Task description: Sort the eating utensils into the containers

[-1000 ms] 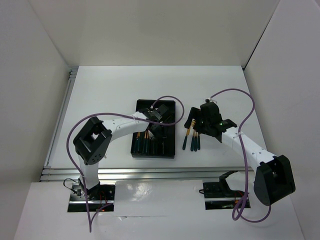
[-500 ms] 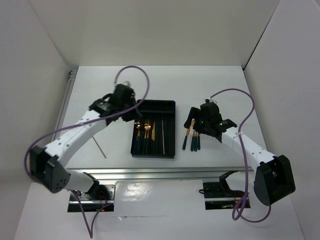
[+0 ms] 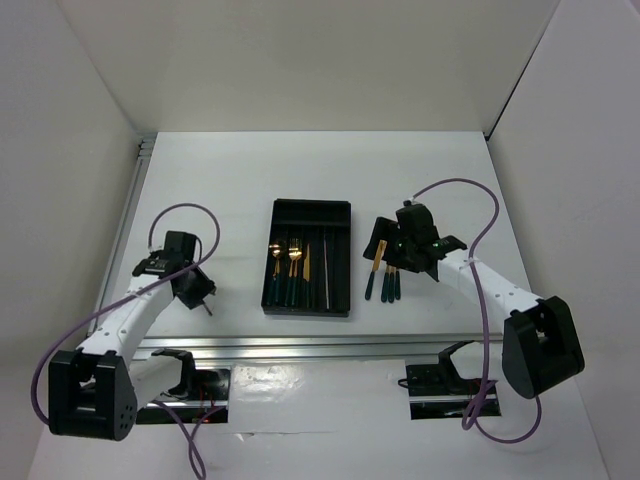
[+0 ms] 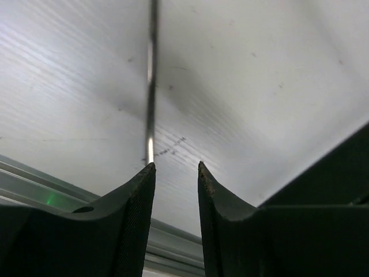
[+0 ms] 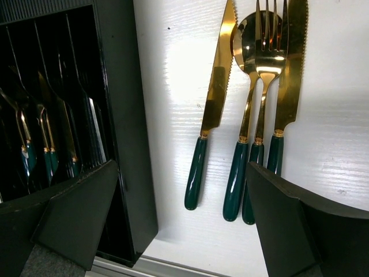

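A thin pale chopstick is found left of the black rectangular plastic cutlery tray. Its long axis is pointed straight away from the nearer left gripper, whose narrowly parted, empty jaws are offset slightly beside it. The right gripper is held wide open.

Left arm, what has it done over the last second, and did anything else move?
The left gripper swung from over the tray to its far-left corner, then drew back to the near left; it is open, a chopstick just ahead, not gripped. The right gripper stays open above the loose cutlery; tray and cutlery have not shifted.
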### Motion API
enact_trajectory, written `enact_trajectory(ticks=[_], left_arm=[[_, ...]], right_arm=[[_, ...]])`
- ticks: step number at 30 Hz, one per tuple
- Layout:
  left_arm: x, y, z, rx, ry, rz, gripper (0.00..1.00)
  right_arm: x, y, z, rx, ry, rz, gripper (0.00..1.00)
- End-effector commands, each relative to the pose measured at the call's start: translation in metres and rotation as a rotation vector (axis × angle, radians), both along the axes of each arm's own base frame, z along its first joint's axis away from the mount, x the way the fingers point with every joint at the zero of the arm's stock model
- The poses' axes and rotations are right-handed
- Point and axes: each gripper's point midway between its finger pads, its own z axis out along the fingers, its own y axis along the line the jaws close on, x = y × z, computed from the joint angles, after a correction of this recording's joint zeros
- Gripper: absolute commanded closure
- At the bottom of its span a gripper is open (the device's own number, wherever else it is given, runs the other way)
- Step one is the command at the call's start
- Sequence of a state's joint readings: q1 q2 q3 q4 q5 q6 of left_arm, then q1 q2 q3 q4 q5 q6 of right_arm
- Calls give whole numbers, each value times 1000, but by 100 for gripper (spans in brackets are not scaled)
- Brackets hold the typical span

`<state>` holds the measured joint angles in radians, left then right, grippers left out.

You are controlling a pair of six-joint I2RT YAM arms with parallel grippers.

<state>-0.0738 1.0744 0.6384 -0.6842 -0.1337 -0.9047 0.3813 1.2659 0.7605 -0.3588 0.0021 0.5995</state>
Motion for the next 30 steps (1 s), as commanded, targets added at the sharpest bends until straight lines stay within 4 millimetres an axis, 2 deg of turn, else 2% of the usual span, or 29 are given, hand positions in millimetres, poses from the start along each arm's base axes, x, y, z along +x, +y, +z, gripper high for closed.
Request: enact_trajectory(ticks=[1, 4, 9, 11, 17, 21, 27, 30], left_arm=[[5, 13, -11, -17, -17, 87, 58], [6, 20, -27, -47, 11, 108, 62], [4, 29, -37, -23, 52, 129, 63], [9, 31, -36, -14, 31, 132, 63], [3, 39, -47, 32, 87, 149, 67], [-4, 39, -59, 50, 146, 141, 70], [-5, 31, -66, 69, 219, 118, 77], [-13, 26, -72, 70, 277, 112, 81]], right_arm=[[17, 6, 18, 19, -76, 18, 0], [17, 6, 18, 19, -76, 18, 0], [17, 3, 17, 8, -70, 11, 0], [17, 3, 17, 8, -70, 11, 0], [19, 4, 17, 8, -69, 11, 0], [23, 6, 21, 10, -76, 11, 0], [23, 6, 21, 10, -76, 11, 0], [23, 6, 21, 10, -76, 11, 0]])
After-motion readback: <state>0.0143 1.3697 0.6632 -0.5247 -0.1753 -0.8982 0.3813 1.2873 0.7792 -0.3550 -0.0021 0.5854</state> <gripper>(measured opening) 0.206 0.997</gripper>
